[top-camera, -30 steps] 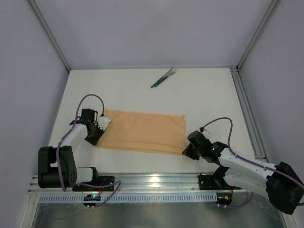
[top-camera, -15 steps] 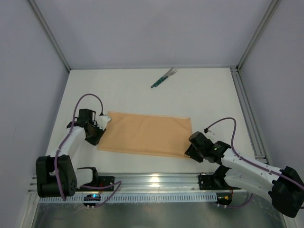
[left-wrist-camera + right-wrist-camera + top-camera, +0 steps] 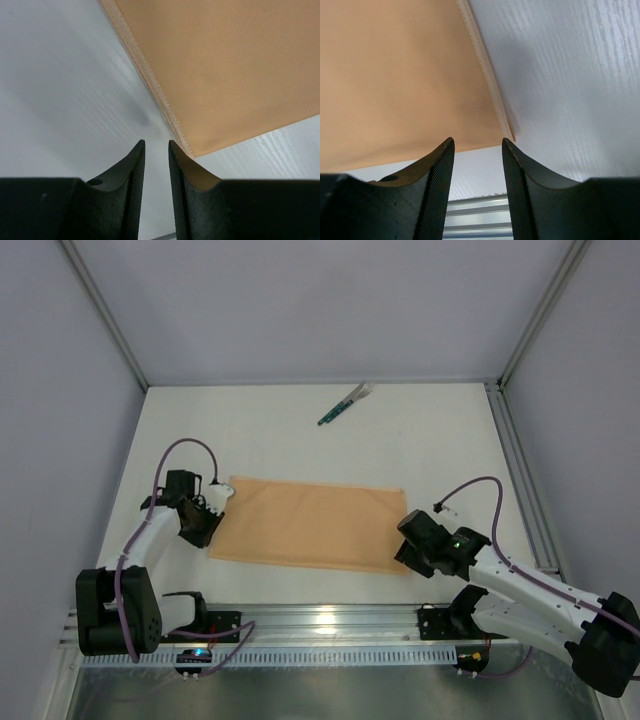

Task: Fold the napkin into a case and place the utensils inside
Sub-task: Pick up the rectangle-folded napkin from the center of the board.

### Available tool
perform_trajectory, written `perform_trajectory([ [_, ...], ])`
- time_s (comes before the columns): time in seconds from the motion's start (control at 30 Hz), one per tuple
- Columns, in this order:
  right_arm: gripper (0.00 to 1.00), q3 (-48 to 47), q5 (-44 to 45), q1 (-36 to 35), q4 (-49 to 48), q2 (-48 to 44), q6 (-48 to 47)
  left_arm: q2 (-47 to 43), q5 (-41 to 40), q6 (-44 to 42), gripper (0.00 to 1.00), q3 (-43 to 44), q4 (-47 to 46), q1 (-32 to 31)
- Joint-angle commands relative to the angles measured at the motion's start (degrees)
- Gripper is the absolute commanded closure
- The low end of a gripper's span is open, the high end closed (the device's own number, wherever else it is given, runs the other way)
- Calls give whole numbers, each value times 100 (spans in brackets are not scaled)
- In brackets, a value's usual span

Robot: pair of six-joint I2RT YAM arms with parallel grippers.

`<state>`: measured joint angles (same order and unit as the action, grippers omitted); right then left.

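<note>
The napkin (image 3: 310,525) lies flat on the white table (image 3: 430,450) as a long peach-tan rectangle, folded in half. My left gripper (image 3: 210,525) sits low at its near left corner. In the left wrist view the left gripper (image 3: 156,142) is open by a narrow gap with only bare table in it, and the napkin's stitched corner (image 3: 186,147) lies just right of the right finger. My right gripper (image 3: 403,552) hovers at the near right corner, and in the right wrist view it (image 3: 477,141) is open and empty, with the napkin (image 3: 395,75) ahead to the left. The utensils (image 3: 345,405) lie together far back.
A metal rail (image 3: 330,625) runs along the near table edge below both grippers. Slanted frame posts (image 3: 540,315) and grey walls close in the sides and back. A rail (image 3: 520,480) borders the table's right side.
The right gripper has opened and let go of the napkin's near right corner. The cloth has shifted right and settled flat. The left jaws have parted a little, off the left corner.
</note>
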<state>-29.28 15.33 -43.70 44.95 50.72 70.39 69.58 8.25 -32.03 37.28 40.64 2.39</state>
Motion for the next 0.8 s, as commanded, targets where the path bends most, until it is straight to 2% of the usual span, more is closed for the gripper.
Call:
perform_trajectory([
  [0.0,52,-78,189,-42,461,-53,132,-68,317,48,72,122,84,33],
  [0.2,43,88,330,-59,805,-89,633,-23,387,83,71,122,58,33],
  [0.33,40,518,190,-51,8,148,853,-76,502,92,71,166,110,33],
  [0.47,37,458,435,-59,-152,359,950,-76,476,57,71,184,146,24],
  [0.6,41,756,68,-59,-749,526,933,-85,423,21,70,140,137,24],
  [0.63,46,853,-47,-68,-873,657,924,-85,423,21,71,122,119,24],
  [0.77,54,924,-426,-68,-1164,817,862,-103,414,39,71,139,137,24],
])
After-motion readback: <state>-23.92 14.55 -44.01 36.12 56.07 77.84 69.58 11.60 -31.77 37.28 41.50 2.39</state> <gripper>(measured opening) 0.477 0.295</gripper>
